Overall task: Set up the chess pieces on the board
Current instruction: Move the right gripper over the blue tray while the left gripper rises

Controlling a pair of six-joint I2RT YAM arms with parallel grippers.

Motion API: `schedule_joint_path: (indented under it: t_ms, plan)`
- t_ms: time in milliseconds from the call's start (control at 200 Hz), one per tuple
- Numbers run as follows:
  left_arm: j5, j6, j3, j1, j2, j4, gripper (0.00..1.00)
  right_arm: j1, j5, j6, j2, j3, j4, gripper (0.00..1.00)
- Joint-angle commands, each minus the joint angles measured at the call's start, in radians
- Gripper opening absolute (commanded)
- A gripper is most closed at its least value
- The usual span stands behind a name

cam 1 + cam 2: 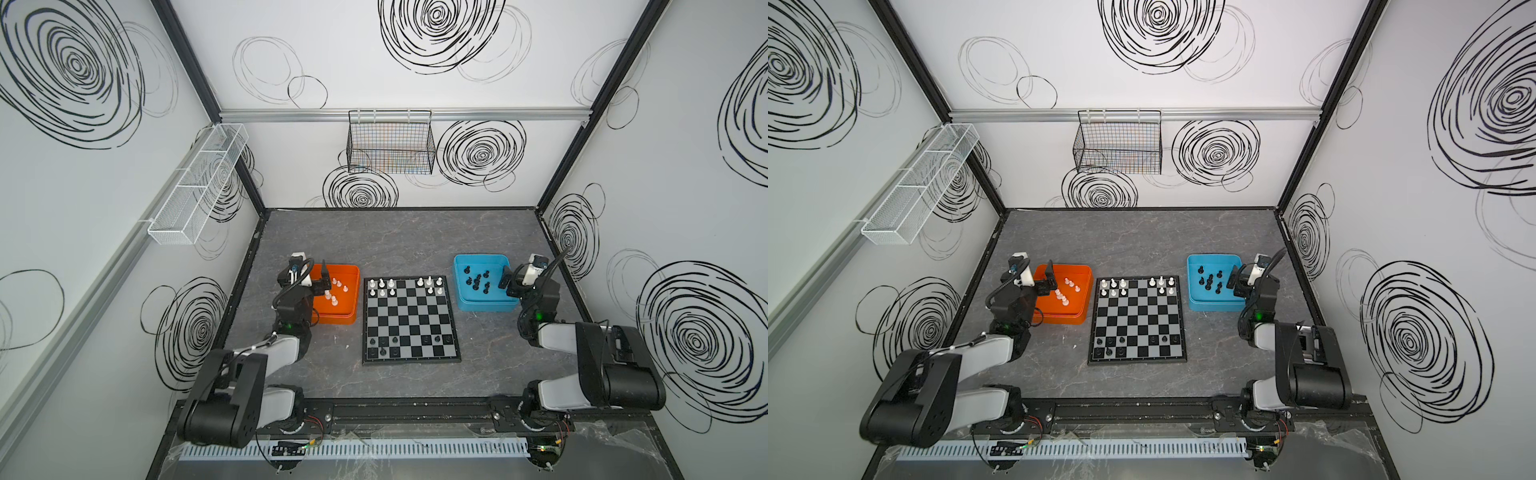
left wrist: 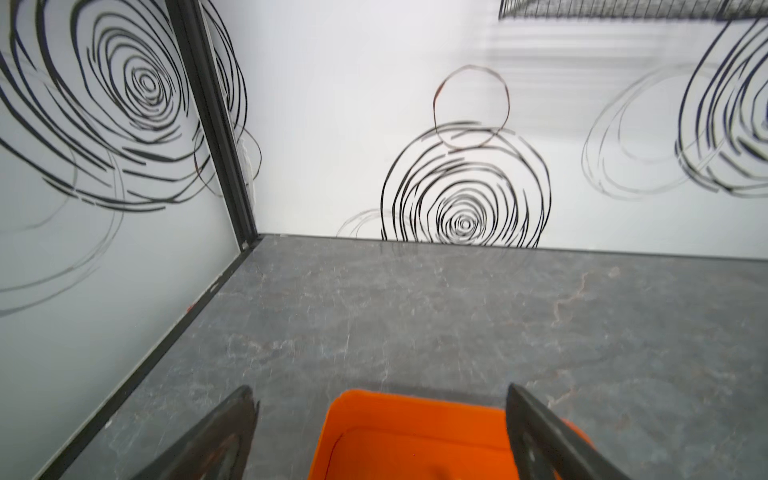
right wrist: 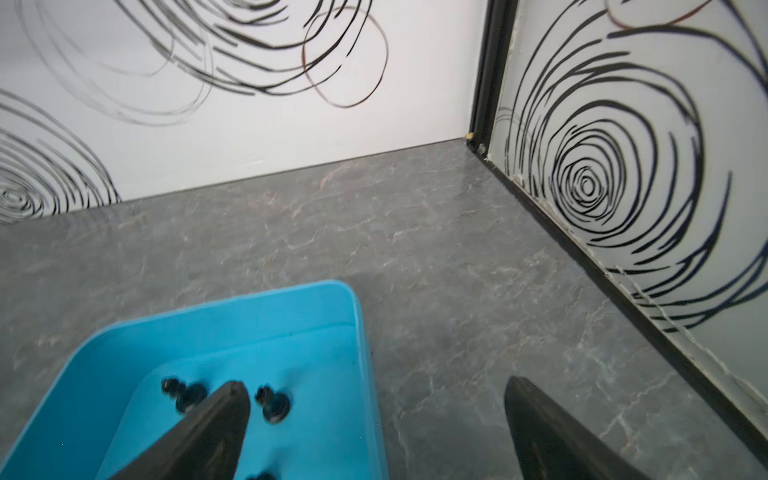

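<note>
the board (image 1: 411, 320) lies flat, chess pieces (image 1: 381, 284) on both end rows.

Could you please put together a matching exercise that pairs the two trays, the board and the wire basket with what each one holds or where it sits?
Column one:
1. orange tray
2. blue tray
3. board
4. wire basket

Column two:
A. hangs on the back wall
B. holds loose black pieces
C. holds loose white pieces
D. lies flat between the two trays

Pairs: 1-C, 2-B, 3-D, 4-A
</note>
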State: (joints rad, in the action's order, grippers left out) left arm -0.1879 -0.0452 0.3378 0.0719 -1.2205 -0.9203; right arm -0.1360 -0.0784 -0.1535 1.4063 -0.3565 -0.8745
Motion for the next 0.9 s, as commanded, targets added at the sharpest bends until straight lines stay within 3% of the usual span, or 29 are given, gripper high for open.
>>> schedule_joint_path:
  t_ms: [0, 225, 325, 405, 530, 600, 735, 896]
  plan:
    - [-0.029, -0.101, 0.152, -0.007, 0.127, 0.319, 0.96, -0.016, -0.031, -0.093, -0.088, -0.048, 0.195, 1.0]
    - [-0.029, -0.159, 0.451, -0.047, 0.242, 0.787, 0.96, 0.053, 0.07, -0.149, -0.201, -0.254, 0.486, 1.0]
    - [0.072, -0.126, 0.579, -0.085, 0.223, 0.952, 0.96, 0.089, 0.068, -0.124, -0.247, -0.356, 0.584, 1.0]
    - [0.154, -0.119, 0.643, -0.115, 0.201, 1.047, 0.96, 0.092, 0.042, -0.107, -0.289, -0.384, 0.565, 1.0]
    - [0.225, -0.092, 0.698, -0.119, 0.179, 1.139, 0.96, 0.085, 0.098, -0.258, -0.358, -0.363, 0.487, 1.0]
    - [0.267, -0.088, 0.693, -0.125, 0.183, 1.149, 0.96, 0.042, 0.028, -0.315, -0.37, -0.342, 0.432, 1.0]
    - [0.331, -0.081, 0.653, -0.123, 0.182, 1.115, 0.96, 0.044, 0.036, -0.24, -0.34, -0.48, 0.671, 1.0]
    - [0.292, -0.001, 0.686, -0.055, 0.087, 1.128, 0.96, 0.074, -0.041, -0.146, -0.226, -0.642, 0.978, 1.0]
